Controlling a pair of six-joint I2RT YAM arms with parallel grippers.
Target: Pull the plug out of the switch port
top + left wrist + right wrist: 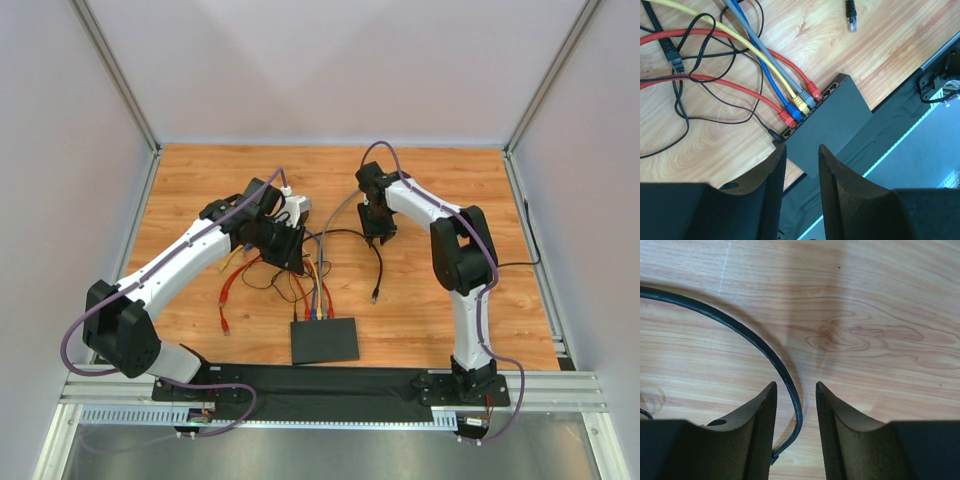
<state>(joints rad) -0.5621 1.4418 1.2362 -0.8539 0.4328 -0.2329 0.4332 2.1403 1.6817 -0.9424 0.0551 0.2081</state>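
Observation:
The flat black switch (325,340) lies near the front edge, its sockets facing away from the arm bases. In the left wrist view the switch (835,125) holds a row of plugs: red (785,116), blue (793,111), yellow (800,103), grey (807,98) and red (815,92). My left gripper (801,150) is open and empty, held high above and behind the switch (288,250). My right gripper (795,386) is open just above the wood (379,237). A black cable (760,347) runs loosely between its fingers, unclamped.
Loose red, yellow and black cables tangle on the wood left of the switch (250,280). A free black plug (851,10) lies right of the cables, also in the top view (375,296). Another black plug (671,52) lies at the left. A black mat (330,385) borders the front.

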